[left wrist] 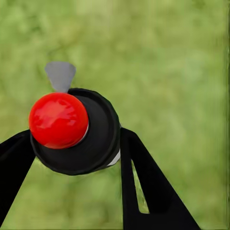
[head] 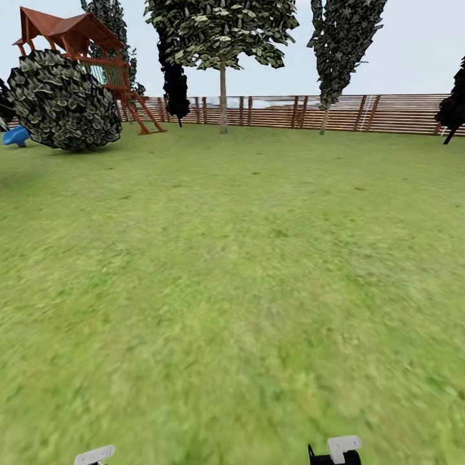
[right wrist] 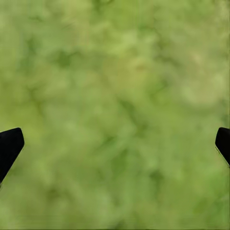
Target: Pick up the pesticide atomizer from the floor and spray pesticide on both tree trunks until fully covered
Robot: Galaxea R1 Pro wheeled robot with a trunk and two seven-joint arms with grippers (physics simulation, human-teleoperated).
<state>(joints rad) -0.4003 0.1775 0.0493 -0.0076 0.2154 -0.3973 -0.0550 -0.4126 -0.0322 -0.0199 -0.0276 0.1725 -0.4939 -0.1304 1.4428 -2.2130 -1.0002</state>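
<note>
head view: my lawn [head: 232, 271] runs to the wooden fence [head: 400, 113]. two pale-trunked trees [head: 223, 97] [head: 325, 116] stand by its far edge, the play tower [head: 84, 58] at the far left.

left wrist view: my left gripper [left wrist: 76, 158] is clamped on the pesticide atomizer [left wrist: 79, 139], red cap up.

right wrist view: my right gripper [right wrist: 115, 143] is spread wide, holding nothing, above grass.

Across the lawn [head: 232, 271], 2 trees [head: 223, 97] stand before the fence [head: 284, 111]; play tower [head: 84, 45] far left.
</note>
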